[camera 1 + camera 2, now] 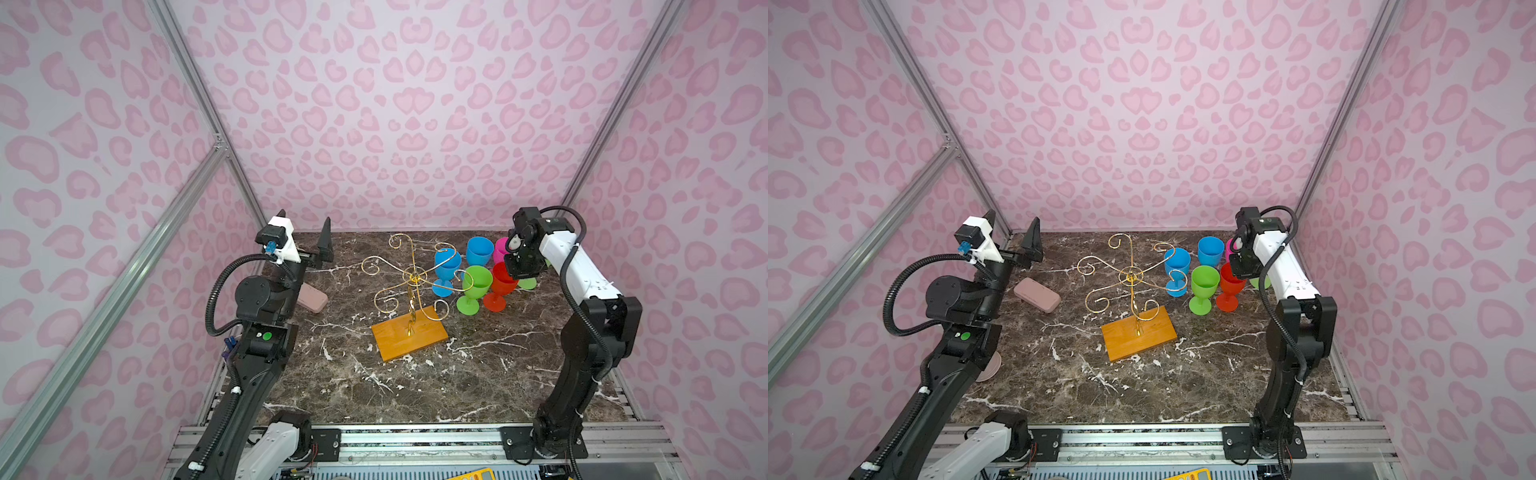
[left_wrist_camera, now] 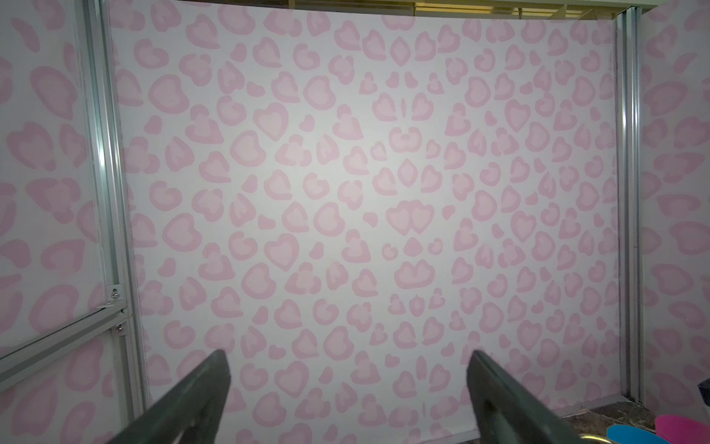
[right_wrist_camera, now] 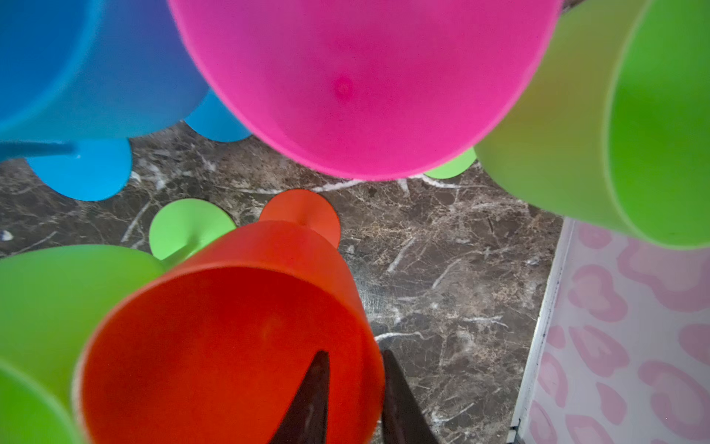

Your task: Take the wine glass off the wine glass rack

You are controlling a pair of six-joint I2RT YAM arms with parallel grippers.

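- The red wine glass (image 1: 500, 286) is standing upright on the marble tabletop (image 1: 415, 386), foot down, mouth up, its long axis running vertical
- It is sitting to the right of the wine glass rack (image 1: 413, 276) and apart from it, just beside a green wine glass (image 1: 476, 282), with two blue wine glasses (image 1: 446, 264) and a pink wine glass (image 1: 500, 247) clustered behind
- The rack is standing with its post up from the wooden base (image 1: 409, 336), gold scroll arms fanning outward
- The right gripper (image 3: 355, 351) is pointing down over the red glass's rim, jaws parted only narrowly, one finger inside the bowl and one outside, the gap looking wider than the wall between them
- In both top views the gripper's own body is covering those fingers; only the right wrist view is showing them
- The left gripper (image 1: 304, 217) is hanging raised at the back left, jaws spread wide, gripping nothing, aiming at the patterned wall
- A second green glass (image 1: 528, 284) is mostly hiding behind the right arm, while the wrist view is catching its bowl, blurred
- A pink case (image 1: 1037, 294) is lying near the left arm, well apart from the rack
- The left wrist view is catching only wall plus cut-off blue and pink rims at its edge
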